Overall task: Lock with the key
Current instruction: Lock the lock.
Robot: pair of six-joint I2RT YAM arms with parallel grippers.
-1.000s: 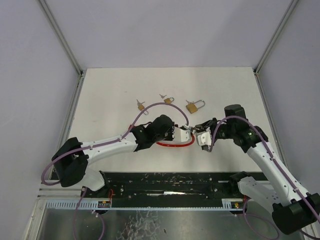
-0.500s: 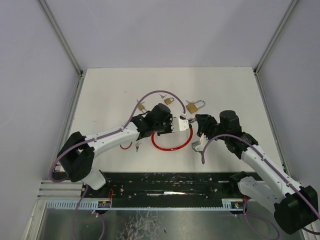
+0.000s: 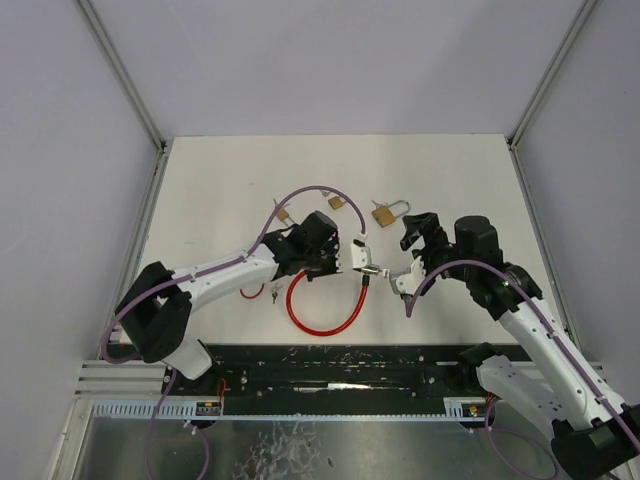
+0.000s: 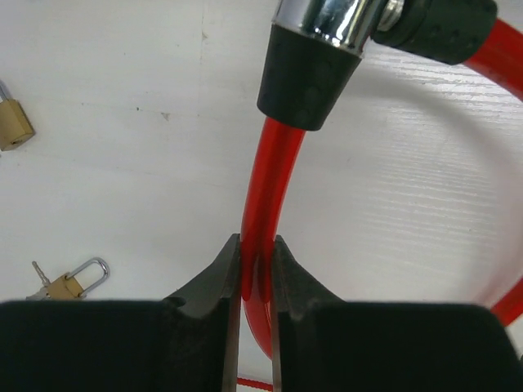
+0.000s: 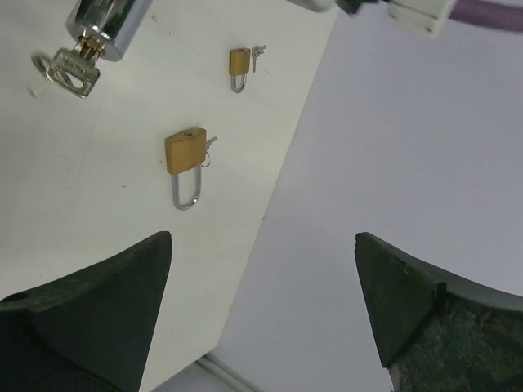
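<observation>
Over worktop (image 3: 220, 190) centre, left hand (image 4: 256, 245) pinched narrow on red cable (image 4: 274, 163), lock cylinder (image 5: 106, 20) just beyond it, key (image 5: 67, 67) seated in cylinder end. Right hand (image 5: 263, 237) spread wide, clear of key. Likely best: approach square to key head, close firmly, twist without dragging cylinder sideways.

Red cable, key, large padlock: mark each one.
red cable (image 4: 263, 188), left wrist view, straight middle stretch.
key (image 5: 67, 71), right wrist view, its flat head.
large padlock (image 5: 185, 152), right wrist view, brass body.
</observation>
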